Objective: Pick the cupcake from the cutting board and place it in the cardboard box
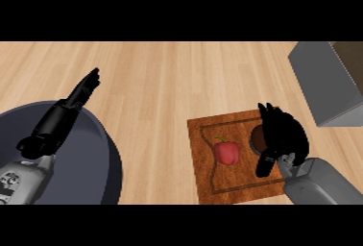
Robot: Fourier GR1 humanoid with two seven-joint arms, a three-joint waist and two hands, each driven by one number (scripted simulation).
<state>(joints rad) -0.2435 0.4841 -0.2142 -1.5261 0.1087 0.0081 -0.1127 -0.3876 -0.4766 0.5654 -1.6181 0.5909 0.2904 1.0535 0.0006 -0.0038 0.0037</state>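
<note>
The right hand [284, 137] was curled over the cupcake [257, 138] on the cutting board [205, 163] near the surface's [177, 77] front edge, beside a red pepper [226, 152]. The left hand [79, 93] rested with fingers straight. A grey box [326, 86] stood at the right edge.

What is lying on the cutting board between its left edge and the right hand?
In the head view, a red bell pepper lies on the cutting board, left of the right hand.

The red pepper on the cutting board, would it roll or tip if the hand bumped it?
The red pepper is rounded and lies on its side, so it would probably rock or roll slightly. The cutting board looks flat, so it might slide. The right hand is close beside it.
</note>
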